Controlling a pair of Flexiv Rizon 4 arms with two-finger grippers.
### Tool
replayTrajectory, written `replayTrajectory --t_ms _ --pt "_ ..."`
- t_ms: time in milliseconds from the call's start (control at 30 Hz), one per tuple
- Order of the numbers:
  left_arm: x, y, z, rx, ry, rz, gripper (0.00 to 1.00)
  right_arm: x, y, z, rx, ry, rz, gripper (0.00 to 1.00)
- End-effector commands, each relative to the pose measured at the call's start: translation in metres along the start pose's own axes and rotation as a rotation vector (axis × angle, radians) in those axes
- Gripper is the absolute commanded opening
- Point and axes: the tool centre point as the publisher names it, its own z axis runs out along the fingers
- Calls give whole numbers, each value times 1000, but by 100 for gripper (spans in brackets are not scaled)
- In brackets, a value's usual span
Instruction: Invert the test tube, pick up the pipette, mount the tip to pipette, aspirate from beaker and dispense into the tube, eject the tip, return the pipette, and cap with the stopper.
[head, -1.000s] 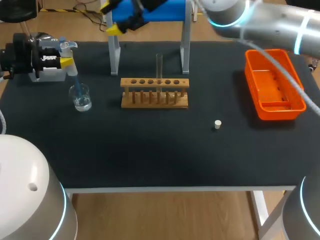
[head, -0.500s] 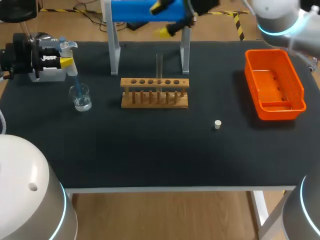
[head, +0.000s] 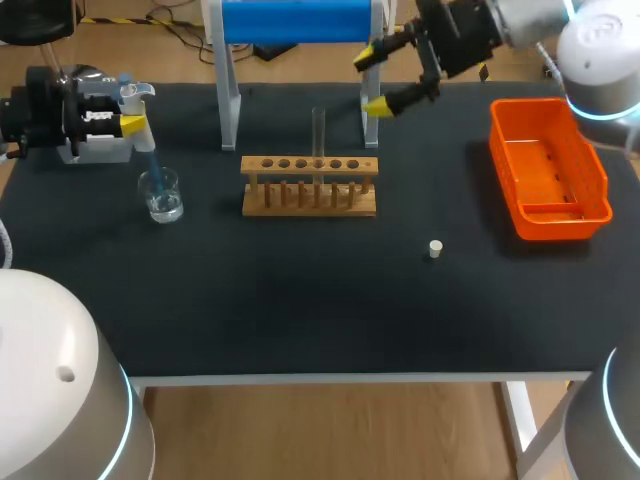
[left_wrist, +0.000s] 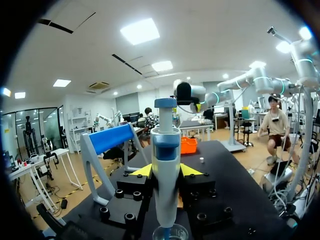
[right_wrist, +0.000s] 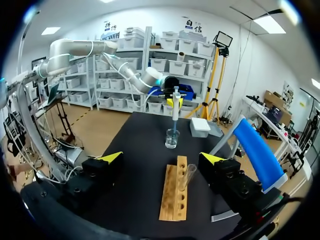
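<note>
At back-left, my left gripper (left_wrist: 166, 171): clamped on pipette (head: 146, 155), tip down in beaker (head: 161, 194).
My right gripper (head: 372, 82): fingers apart, up behind rack (head: 309, 186).
Test tube (head: 319, 133): upright in rack.
Stopper (head: 435, 248): on table (head: 300, 300), right of rack.

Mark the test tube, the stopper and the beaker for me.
test tube (head: 319, 132), head view, on the middle of its upright glass wall.
stopper (head: 435, 248), head view, on the middle of its pale body.
beaker (head: 170, 206), head view, on its glass wall, low down.
</note>
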Motion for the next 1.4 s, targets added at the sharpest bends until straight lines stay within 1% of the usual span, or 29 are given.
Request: replayTrajectory --t_ms 33,200,333,633,900,933,1400 --pt "0 -1 -1 -1 3 0 0 -4 -18 15 -19 21 1 100" --pt "0 -1 -1 -1 3 0 0 -5 -37 28 -26 37 11 100" --pt "0 -1 -1 -1 3 0 0 -12 -51 35 -38 38 19 100" --pt "0 -1 -1 -1 3 0 0 -30 -65 41 -44 41 22 100" --pt "0 -1 -1 -1 3 0 0 -41 -71 54 -27 67 11 100" --pt "0 -1 -1 -1 3 0 0 -41 -71 55 -14 66 7 100" --pt "0 -1 -1 -1 3 0 0 -41 -70 56 -16 67 8 100"
